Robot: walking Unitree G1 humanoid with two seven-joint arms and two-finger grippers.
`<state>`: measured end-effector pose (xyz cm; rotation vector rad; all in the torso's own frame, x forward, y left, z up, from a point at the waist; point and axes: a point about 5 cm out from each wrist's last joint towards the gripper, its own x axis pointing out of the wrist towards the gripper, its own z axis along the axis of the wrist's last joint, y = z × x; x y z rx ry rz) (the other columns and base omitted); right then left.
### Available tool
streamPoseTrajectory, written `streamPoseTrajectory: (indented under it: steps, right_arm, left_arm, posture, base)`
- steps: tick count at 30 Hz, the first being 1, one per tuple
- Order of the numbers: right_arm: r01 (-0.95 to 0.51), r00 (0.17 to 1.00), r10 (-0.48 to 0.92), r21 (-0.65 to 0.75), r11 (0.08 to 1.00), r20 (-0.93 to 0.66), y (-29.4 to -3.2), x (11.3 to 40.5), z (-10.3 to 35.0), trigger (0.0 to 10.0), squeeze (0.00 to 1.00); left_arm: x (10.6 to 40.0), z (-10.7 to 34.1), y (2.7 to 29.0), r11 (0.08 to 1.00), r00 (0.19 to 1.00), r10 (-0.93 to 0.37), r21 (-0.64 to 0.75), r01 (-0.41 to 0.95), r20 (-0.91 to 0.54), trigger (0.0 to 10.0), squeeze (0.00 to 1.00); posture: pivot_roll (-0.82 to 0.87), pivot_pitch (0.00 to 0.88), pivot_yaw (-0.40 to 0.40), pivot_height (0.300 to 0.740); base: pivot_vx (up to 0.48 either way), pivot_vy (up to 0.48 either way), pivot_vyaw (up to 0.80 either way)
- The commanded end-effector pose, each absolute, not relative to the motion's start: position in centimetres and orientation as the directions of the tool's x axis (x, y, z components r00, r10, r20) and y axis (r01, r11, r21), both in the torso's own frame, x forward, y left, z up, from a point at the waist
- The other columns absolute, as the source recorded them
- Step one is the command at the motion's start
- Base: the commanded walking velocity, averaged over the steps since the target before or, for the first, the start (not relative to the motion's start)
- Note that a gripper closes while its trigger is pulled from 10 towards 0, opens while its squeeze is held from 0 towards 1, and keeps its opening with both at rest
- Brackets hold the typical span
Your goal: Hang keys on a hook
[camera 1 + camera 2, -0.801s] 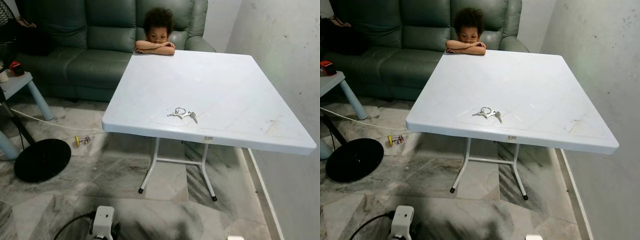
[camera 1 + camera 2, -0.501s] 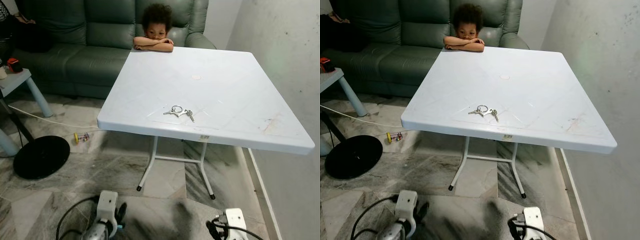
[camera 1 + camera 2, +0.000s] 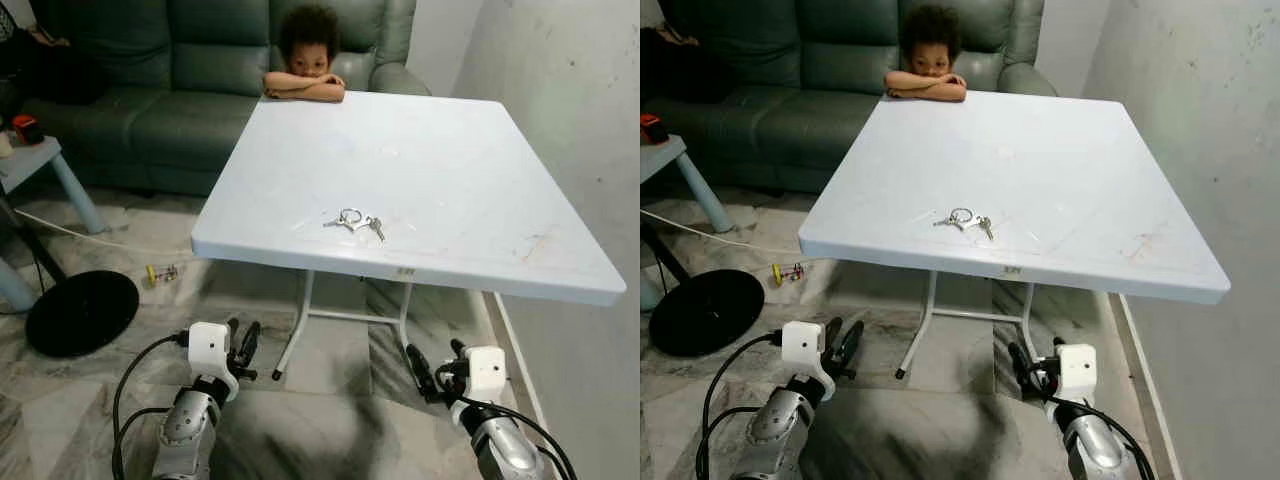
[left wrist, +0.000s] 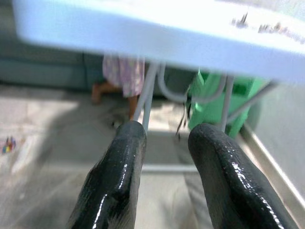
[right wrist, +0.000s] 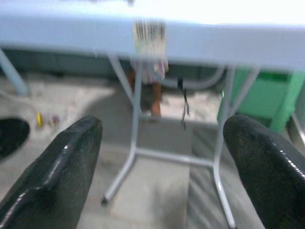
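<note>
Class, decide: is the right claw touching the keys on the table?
Apart. In the left eye view, the right claw hangs below the table's near edge; the keys lie on top.

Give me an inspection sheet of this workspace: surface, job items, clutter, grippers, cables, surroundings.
Surface: white table, scuffed near its right edge.
Job's things: keys on a ring, lying flat near the table's front edge; hook: nothing seen.
Clutter: small toy on the floor left of the table; black round base beside it.
Grippers: left gripper low in front of the table, fingers slightly apart, empty; right gripper low in front of the table, open wide, empty.
Cables: white cord across the floor at left; black cables on the left arm.
Surroundings: green sofa, a person leaning on the table's far edge, wall at right.
</note>
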<state>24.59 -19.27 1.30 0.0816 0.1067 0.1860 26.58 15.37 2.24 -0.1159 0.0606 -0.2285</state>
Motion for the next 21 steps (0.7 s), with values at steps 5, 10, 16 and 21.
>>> streamPoseTrajectory:
  steps: [5,10,16,21]
  right_arm:
    - [-0.213,0.976,0.208,0.095,0.972,0.062,-18.4,25.5,5.2,10.0,1.0]
    - [-0.246,0.968,0.237,0.11,0.963,0.088,-18.0,25.2,6.5,10.0,1.0]
    - [-0.264,0.961,0.251,0.107,0.959,0.116,-17.7,23.9,8.5,10.0,0.0]
    - [-0.245,0.965,0.234,0.089,0.965,0.116,-17.7,23.4,9.1,10.0,0.0]
  left_arm:
    - [27.5,6.2,14.4,0.959,0.968,-0.229,-0.147,0.243,0.102,10.0,0.0]
    - [27.2,7.7,14.6,0.96,0.966,-0.216,-0.15,0.237,0.145,10.0,0.0]
    - [25.7,8.8,16.6,0.969,0.986,-0.086,-0.217,0.116,0.14,10.0,0.0]
    - [25.1,9.4,16.9,0.974,0.989,-0.054,-0.213,0.083,0.14,10.0,0.0]
  posture:
    - [0.09,0.0,-0.066,0.74]
    - [0.09,0.0,-0.068,0.74]
    - [0.09,0.0,-0.071,0.74]
    - [0.1,0.0,-0.07,0.74]
  base:
    - [0.0,0.0,0.0]
    - [0.0,0.0,0.0]
    - [0.0,0.0,0.0]
    - [0.0,0.0,0.0]
